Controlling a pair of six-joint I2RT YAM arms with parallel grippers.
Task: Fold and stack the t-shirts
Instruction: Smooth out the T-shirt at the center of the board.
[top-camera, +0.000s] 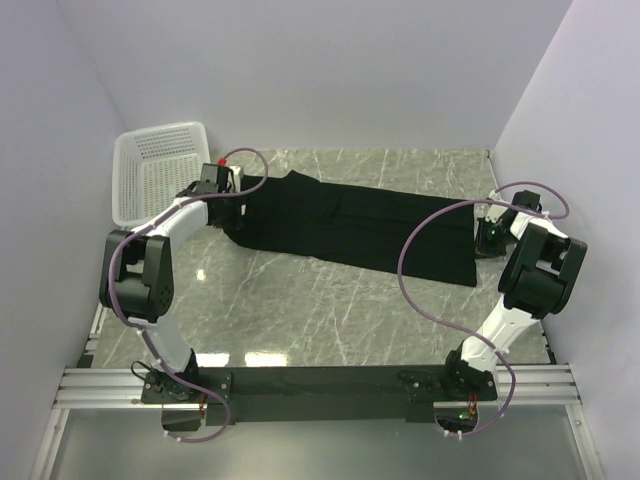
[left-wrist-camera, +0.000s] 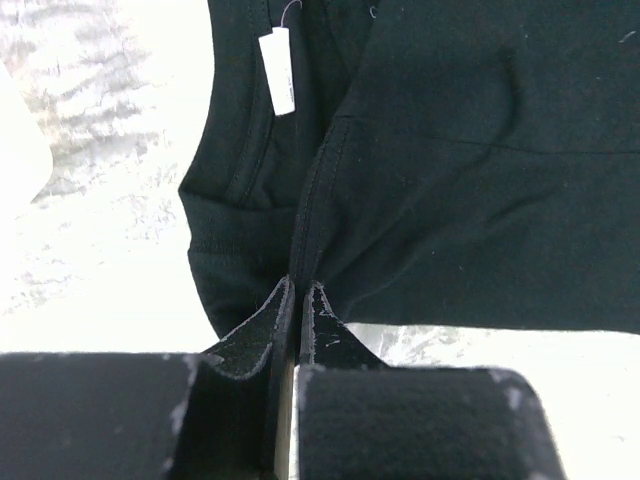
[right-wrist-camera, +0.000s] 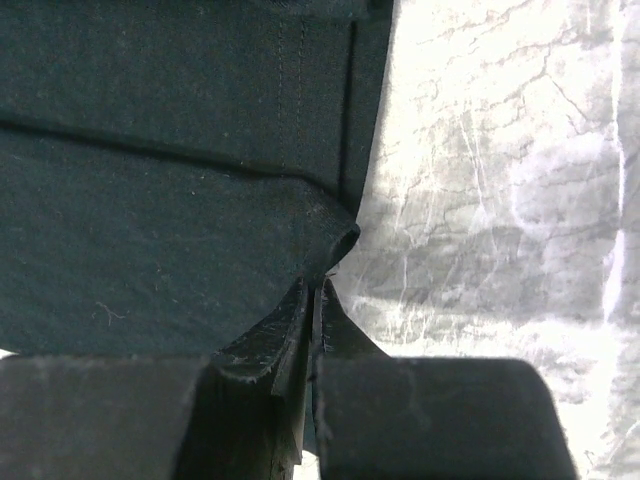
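A black shirt (top-camera: 350, 225) lies flat on the gray marble counter (top-camera: 330, 320). It is stretched out in a long strip, from the far left side over to the right side.

The left gripper (left-wrist-camera: 299, 297) is at the left end of the shirt. Its two fingers are squeezed tight together. They pinch a bit of the black cloth right at a seam. A small white tag (left-wrist-camera: 279, 70) sticks out of the shirt a little way past the fingers.

The right gripper (right-wrist-camera: 316, 292) is at the other end of the shirt. It is clenched too, and it pinches the edge of the cloth at a corner. The cloth bunches up a little where the fingers bite it. There the shirt lies in more than one layer, and a line of stitches runs along the hem. Bare counter shows to the right of that edge.

A white basket (top-camera: 128, 190) stands at the far left corner of the counter, just beside the left gripper. The shirt is on the counter, not in the basket.
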